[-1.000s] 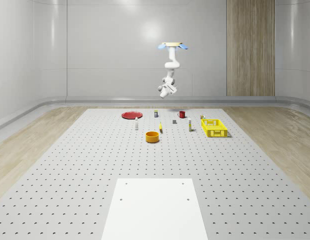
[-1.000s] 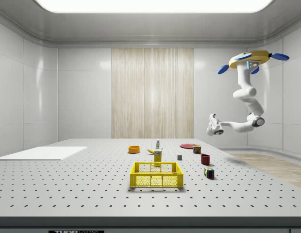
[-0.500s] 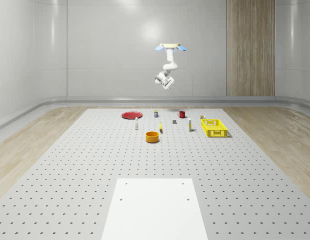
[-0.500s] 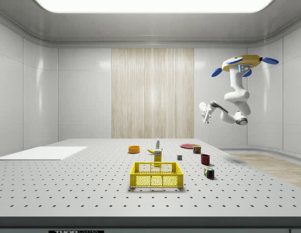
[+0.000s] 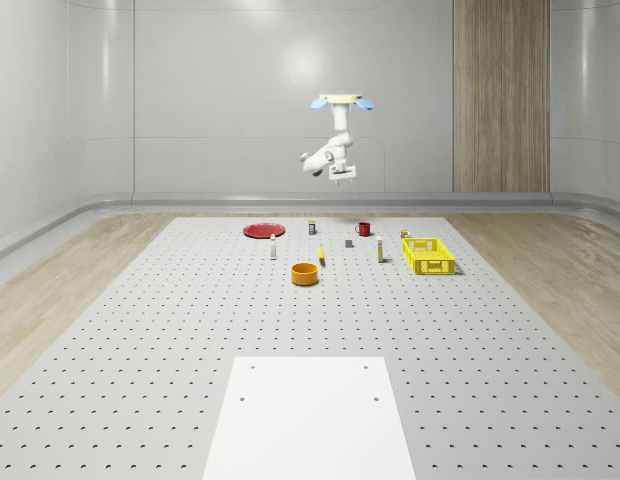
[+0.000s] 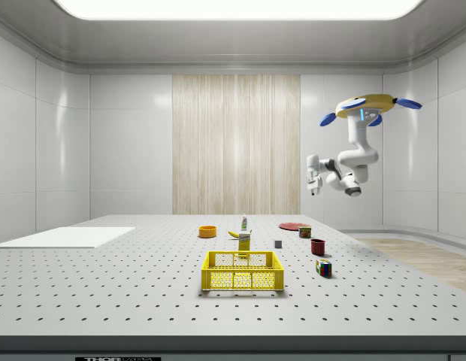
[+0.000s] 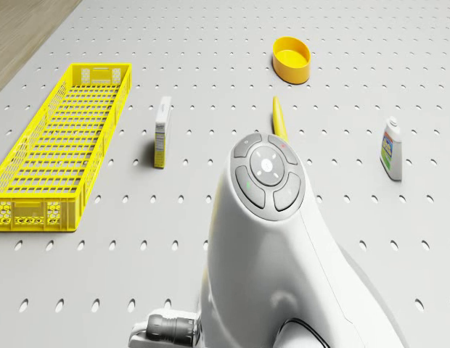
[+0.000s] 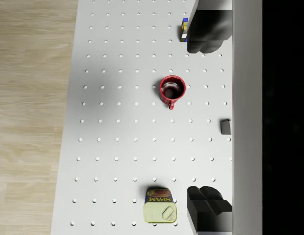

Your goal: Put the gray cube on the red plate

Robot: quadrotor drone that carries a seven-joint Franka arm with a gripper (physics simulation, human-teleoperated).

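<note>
The small gray cube point(image 5: 348, 243) point(image 6: 278, 244) point(image 8: 225, 126) sits on the perforated table, apart from the red plate point(image 5: 262, 230) point(image 6: 293, 226) at the far end. The drone point(image 5: 343, 100) point(image 6: 364, 107) hovers high over that far end. Its white arm point(image 7: 276, 239) is folded beneath it. My gripper point(image 5: 342, 178) point(image 6: 313, 189) point(image 8: 206, 120) points down, open and holding nothing, far above the cube and a red mug point(image 8: 171, 89). Both fingers point(image 8: 206, 32) stand wide apart in the wrist view.
On the table are a yellow crate point(image 5: 428, 255) point(image 7: 62, 141), an orange bowl point(image 5: 305, 273) point(image 7: 292, 59), a banana point(image 7: 279, 116), a small box point(image 7: 162, 132), a bottle point(image 7: 392, 148), a Spam can point(image 8: 160, 205) and a Rubik's cube point(image 8: 184, 28). A white sheet point(image 5: 310, 415) lies at the near end.
The drone has dropped a little and shifted toward the side view's left. The arm has folded up under it, lifting the gripper and turning it from level to pointing down.
</note>
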